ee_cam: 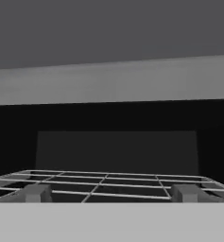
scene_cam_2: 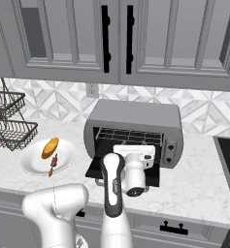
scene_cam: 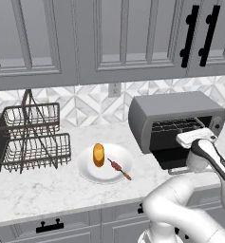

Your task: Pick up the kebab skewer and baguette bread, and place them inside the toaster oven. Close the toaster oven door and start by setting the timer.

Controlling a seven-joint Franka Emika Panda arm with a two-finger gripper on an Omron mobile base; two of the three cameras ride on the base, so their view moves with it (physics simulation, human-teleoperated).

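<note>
Pincer (ee_cam: 111, 193) is being held wide open, empty, at the toaster oven (scene_cam_2: 136, 121) mouth; kebab skewer (scene_cam: 119, 168) and baguette bread (scene_cam: 98, 154) are lying well left on the plate (scene_cam: 88, 171).

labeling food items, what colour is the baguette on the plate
Golden-orange, with a smooth crust. The baguette bread shows best in the left base view, lying on the white plate.

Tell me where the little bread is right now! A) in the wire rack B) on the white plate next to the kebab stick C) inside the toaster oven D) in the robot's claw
B: the baguette bread lies on the white plate beside the kebab skewer, while the toaster oven stands open with a bare rack and the open claw at its mouth holds nothing.
</note>
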